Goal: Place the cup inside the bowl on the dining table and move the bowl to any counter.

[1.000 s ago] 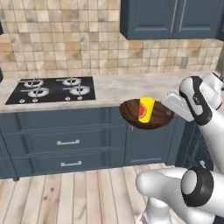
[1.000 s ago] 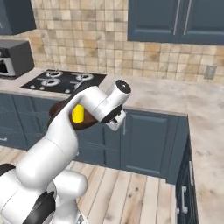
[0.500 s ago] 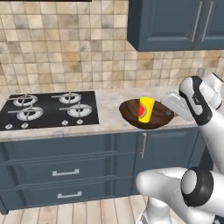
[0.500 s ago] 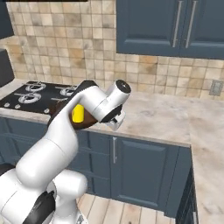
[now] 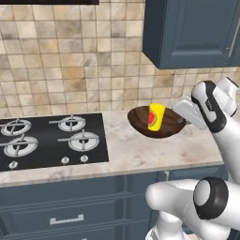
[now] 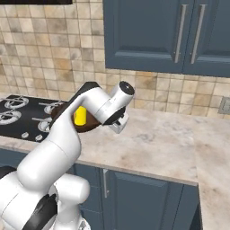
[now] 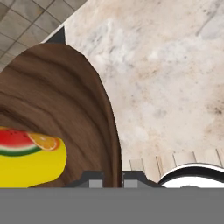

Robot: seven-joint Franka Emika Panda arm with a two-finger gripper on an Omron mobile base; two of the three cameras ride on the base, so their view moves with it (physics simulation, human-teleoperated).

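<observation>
My gripper [image 7: 113, 177] is shut on the rim of the dark brown wooden bowl [image 5: 138, 121], and its fingertips [image 7: 92, 178] pinch that rim at the bottom of the hand view. The yellow cup [image 5: 156, 117], with a red watermelon patch, stands inside the bowl [image 7: 65, 100]. The bowl hangs a little above the beige stone counter [image 5: 126, 154], just right of the hob. From the right base view my arm covers most of the bowl [image 6: 92, 123], and the cup [image 6: 80, 116] shows beside it. The dining table is out of view.
A black gas hob [image 5: 47, 140] takes up the counter's left part. Tan tile backsplash [image 5: 70, 70] rises behind it, and dark blue wall cabinets [image 5: 192, 33] hang above right. The worktop [image 6: 166, 139] runs on to the right and turns a corner there.
The base has driven up to the counter, so the whole scene has grown and shifted. The bowl with the cup, still gripped, now hangs over the worktop instead of before its front edge.
</observation>
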